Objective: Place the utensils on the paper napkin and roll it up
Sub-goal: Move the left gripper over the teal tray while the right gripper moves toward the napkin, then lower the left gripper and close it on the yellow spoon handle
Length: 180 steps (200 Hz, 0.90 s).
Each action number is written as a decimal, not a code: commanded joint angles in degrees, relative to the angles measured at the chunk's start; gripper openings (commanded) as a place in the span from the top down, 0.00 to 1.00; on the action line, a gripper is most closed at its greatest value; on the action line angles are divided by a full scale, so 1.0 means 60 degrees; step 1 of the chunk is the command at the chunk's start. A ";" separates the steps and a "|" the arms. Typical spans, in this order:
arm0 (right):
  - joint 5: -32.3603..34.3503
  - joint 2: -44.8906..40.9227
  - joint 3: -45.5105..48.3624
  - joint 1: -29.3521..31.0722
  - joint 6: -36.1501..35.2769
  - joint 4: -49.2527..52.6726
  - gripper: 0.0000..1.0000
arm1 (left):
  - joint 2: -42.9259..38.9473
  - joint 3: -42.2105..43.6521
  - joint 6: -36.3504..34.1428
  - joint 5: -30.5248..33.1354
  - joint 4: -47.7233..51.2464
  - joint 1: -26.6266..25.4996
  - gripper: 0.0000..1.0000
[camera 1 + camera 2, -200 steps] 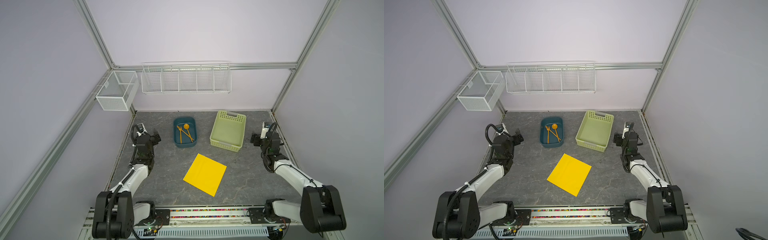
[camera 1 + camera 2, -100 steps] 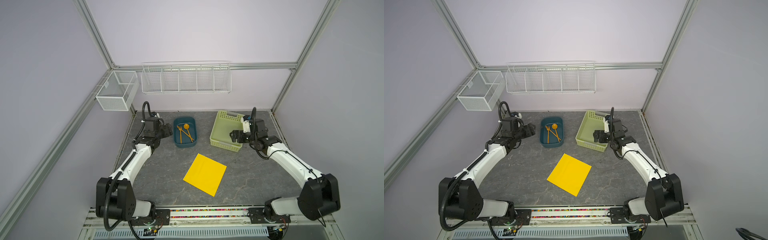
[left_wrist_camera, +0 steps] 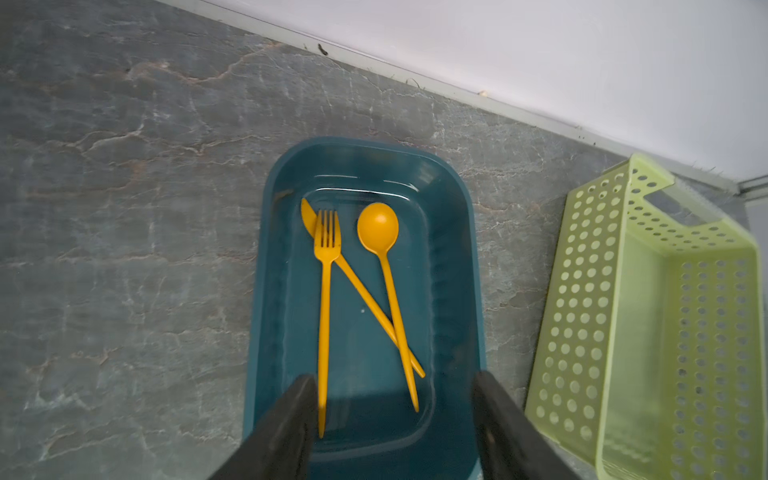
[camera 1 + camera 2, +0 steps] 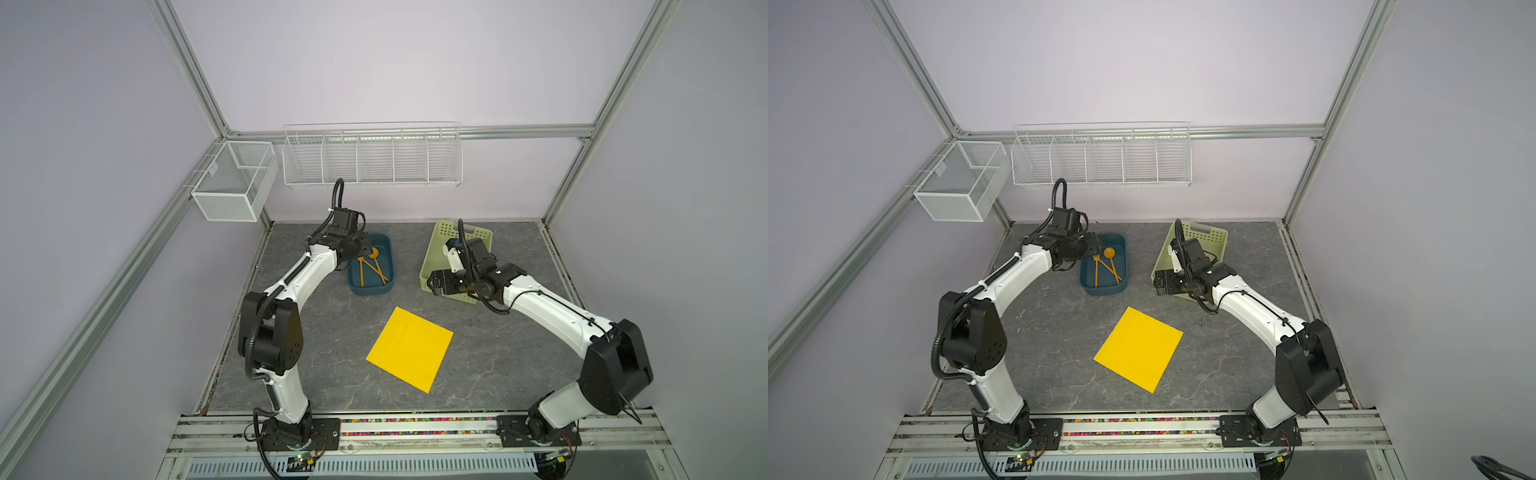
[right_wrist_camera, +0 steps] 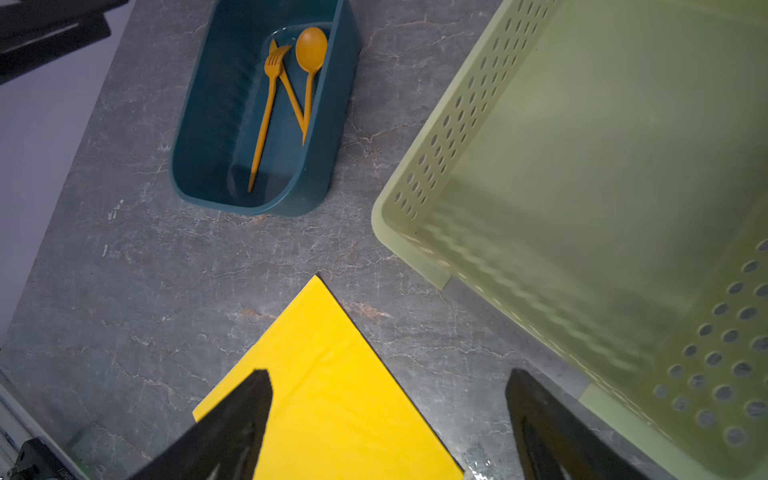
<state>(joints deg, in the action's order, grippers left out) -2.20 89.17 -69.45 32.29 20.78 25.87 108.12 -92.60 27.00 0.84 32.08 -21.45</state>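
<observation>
The left gripper hangs over the near end of a dark teal tray, its fingers spread and gripping nothing, with the fork's handle just beside one finger. All three utensils lie in that tray with their heads toward the back wall. The fork runs straight along the tray's length. The knife lies slantwise, its blade tip tucked beside the fork's tines and its handle crossing the spoon's handle. The spoon lies nearly parallel to the fork. Nearer the front, the paper napkin lies flat on the grey table, one corner toward the tray. The right gripper hovers above that corner, fingers wide apart and holding nothing, just beside the pale green perforated basket.
</observation>
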 commanded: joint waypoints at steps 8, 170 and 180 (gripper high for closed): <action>0.0219 0.0096 -0.0242 0.0052 0.0262 0.0343 0.09 | 0.1295 -0.1758 0.1147 0.0806 0.2156 -0.0136 0.42; 0.0647 0.0355 -0.0184 0.0052 -0.0193 0.0687 0.10 | 0.4458 -0.4220 0.2065 0.1056 0.2945 -0.0735 0.71; 0.0646 0.0401 -0.0201 0.0049 -0.0231 0.0726 0.09 | 0.4571 -0.4291 0.2089 0.1001 0.2945 -0.0731 0.73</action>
<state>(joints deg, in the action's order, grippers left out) 0.75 90.08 -70.41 32.47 20.71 28.93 133.34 -115.79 37.93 6.22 47.44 -25.65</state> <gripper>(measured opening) 0.906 0.286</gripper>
